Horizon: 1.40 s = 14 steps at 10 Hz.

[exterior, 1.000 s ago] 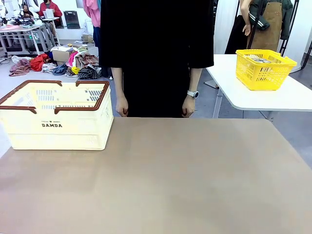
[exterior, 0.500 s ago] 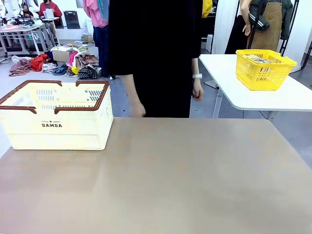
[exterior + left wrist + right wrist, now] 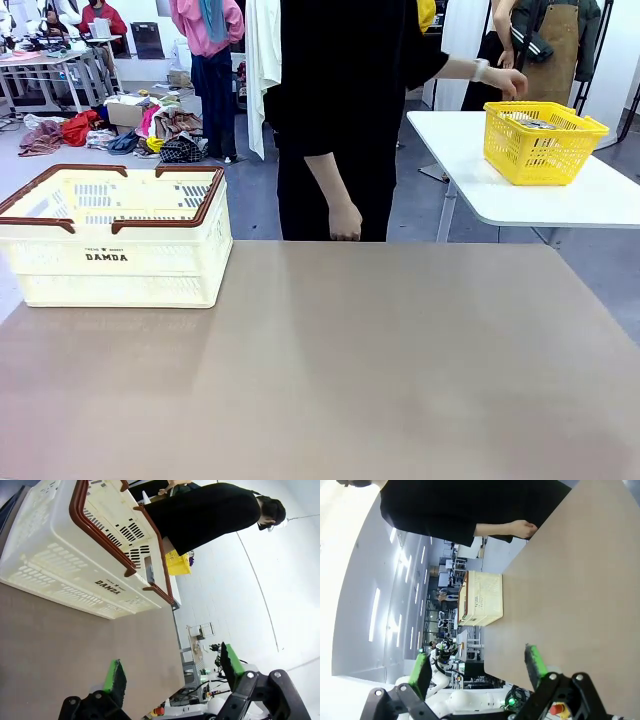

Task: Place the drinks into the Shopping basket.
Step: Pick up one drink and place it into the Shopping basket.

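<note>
The Shopping basket [image 3: 115, 235], cream-white with a brown rim and black DAMDA print, stands at the far left of the brown table. It looms large in the left wrist view as the Shopping basket [image 3: 75, 560], and small and far off in the right wrist view as the Shopping basket [image 3: 482, 599]. My left gripper [image 3: 172, 672] is open, with nothing between its green pads, a little short of the basket. My right gripper [image 3: 477, 667] is open and empty over bare table. The drinks are out of view. A person in black stands at the far edge, one hand [image 3: 505, 80] reaching to a yellow basket [image 3: 540, 140].
The yellow mesh basket sits on a white side table [image 3: 560, 195] to the right, beyond my table. The person's other hand [image 3: 345, 222] hangs at the far table edge. Clothes and other tables lie farther off behind.
The person has stepped to the right and turned, stretching one hand out to the yellow basket. The Shopping basket has not moved.
</note>
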Tool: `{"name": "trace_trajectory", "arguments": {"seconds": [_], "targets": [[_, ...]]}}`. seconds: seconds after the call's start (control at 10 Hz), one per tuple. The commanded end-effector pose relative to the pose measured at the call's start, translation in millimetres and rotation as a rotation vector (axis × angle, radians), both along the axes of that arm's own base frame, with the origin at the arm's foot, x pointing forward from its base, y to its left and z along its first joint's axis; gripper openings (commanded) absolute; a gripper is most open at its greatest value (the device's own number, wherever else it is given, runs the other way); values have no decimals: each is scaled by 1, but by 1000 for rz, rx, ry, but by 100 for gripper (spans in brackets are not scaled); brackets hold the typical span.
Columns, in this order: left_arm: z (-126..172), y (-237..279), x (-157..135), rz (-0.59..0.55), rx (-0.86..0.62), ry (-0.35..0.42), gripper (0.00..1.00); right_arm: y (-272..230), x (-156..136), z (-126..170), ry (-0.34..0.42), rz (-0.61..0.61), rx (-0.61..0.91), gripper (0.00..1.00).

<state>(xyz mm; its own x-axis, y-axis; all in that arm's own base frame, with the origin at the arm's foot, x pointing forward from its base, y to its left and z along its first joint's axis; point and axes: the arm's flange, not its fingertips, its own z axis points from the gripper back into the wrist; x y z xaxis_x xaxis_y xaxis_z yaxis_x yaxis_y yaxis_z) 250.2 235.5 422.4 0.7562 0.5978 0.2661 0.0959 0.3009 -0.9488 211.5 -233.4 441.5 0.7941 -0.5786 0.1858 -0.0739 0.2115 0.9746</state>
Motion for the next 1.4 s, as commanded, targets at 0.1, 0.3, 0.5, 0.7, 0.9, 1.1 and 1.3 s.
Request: {"name": "trace_trajectory", "arguments": {"seconds": [0.1,0.3,0.5,0.7,0.9,1.1,1.3], "targets": [[3,1,-1,-7,-6,-1,100,0,3,3,-31,-7,7,100],[3,1,-1,-7,-6,-1,100,0,3,3,-31,-7,7,100],[3,1,-1,-7,-6,-1,100,0,3,3,-31,-7,7,100],[3,1,-1,-7,-6,-1,100,0,3,3,-31,-7,7,100],[3,1,-1,-7,-6,-1,100,0,3,3,-31,-7,7,100],[3,1,-1,-7,-6,-1,100,0,3,3,-31,-7,7,100],[3,1,-1,-7,-6,-1,100,0,3,3,-31,-7,7,100]]}}
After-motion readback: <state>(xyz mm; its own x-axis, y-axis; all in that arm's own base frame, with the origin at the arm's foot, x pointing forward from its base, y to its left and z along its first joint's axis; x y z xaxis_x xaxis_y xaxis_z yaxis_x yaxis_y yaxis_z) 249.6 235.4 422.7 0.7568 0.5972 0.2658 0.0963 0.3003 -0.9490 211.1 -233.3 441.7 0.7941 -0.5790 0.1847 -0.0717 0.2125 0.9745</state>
